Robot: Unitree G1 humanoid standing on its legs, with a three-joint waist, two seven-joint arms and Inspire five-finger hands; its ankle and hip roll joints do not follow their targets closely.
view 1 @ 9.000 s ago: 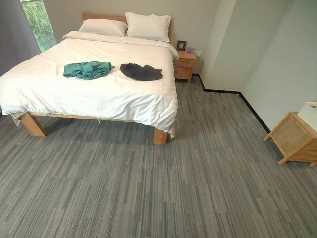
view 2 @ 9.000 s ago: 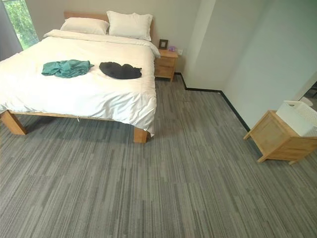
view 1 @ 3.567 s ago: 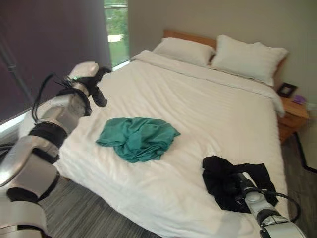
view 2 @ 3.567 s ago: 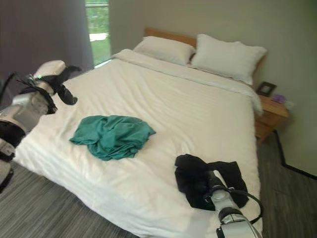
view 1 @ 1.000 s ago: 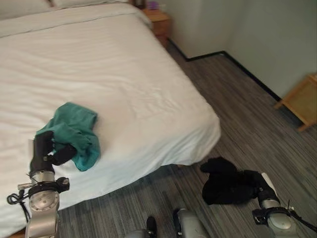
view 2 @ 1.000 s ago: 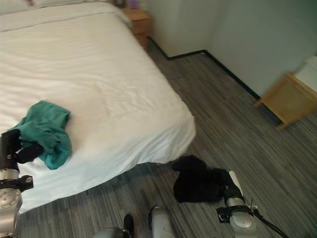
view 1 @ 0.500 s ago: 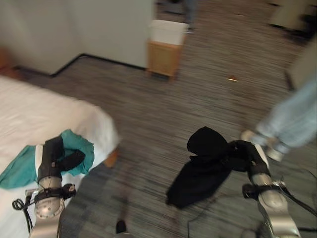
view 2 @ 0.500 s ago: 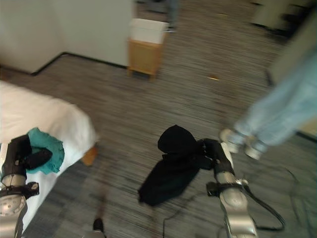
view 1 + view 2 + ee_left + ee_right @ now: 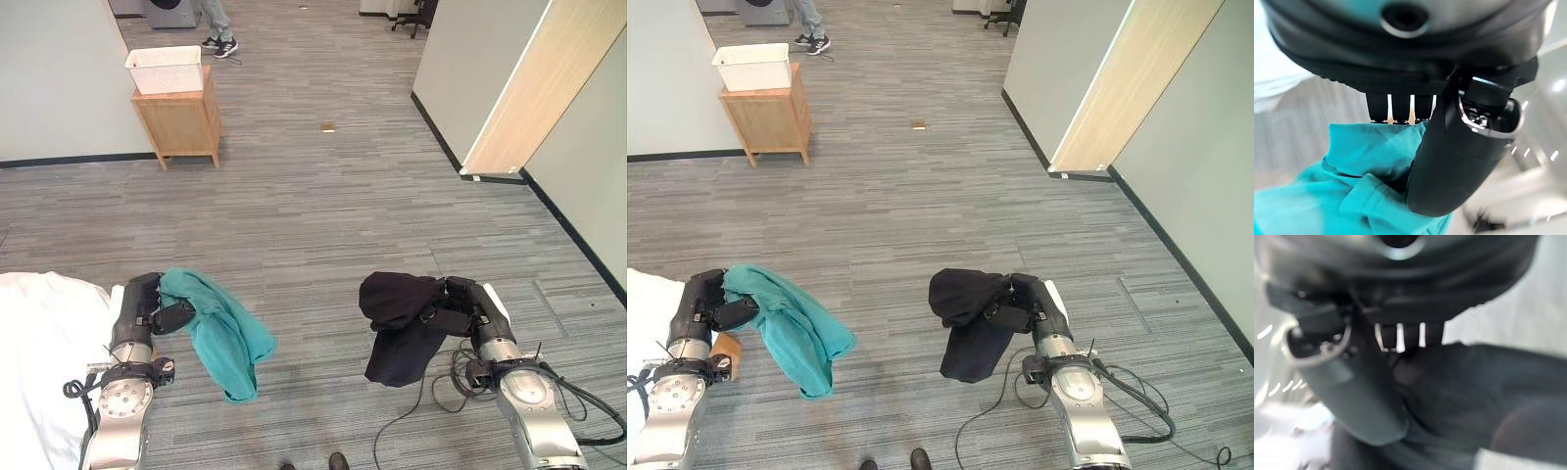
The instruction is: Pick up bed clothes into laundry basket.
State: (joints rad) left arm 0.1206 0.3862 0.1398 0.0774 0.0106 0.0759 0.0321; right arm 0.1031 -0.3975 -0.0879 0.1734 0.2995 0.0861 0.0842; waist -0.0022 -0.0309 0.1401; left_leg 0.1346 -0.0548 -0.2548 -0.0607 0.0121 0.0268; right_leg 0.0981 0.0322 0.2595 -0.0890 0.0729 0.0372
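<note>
Carrying step: left hand [image 9: 147, 311] clasps the teal garment [image 9: 220, 333], right hand [image 9: 460, 311] the black garment [image 9: 400, 315]; next, approach the white laundry basket [image 9: 165, 69] (well away).

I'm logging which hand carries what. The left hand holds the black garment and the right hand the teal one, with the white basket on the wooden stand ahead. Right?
Not quite: they are swapped. In the left eye view the left hand holds the teal garment and the right hand the black garment. The white basket is on the wooden stand ahead.
</note>
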